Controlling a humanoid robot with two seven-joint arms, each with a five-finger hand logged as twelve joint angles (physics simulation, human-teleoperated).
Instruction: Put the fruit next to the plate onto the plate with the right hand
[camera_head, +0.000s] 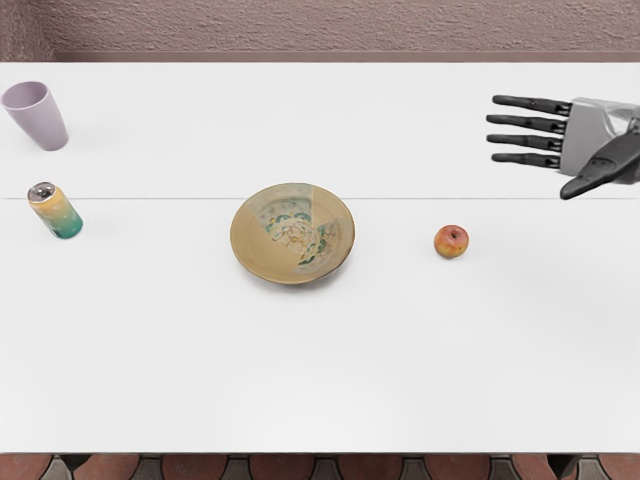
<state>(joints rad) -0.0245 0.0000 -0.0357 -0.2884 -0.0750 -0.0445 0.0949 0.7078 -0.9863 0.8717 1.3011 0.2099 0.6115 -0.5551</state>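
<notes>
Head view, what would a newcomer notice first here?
The patterned plate at the centre of the table draws the eye first, with a small apple lying apart to its right. The dark right hand hovers open at the upper right edge; a cup and a can sit far left.

Head view, slanting down over table (320, 380)

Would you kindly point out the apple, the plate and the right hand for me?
apple (451, 241): head view, centre of its skin.
plate (240, 236): head view, its left rim.
right hand (578, 142): head view, where the fingers meet the palm.
</notes>
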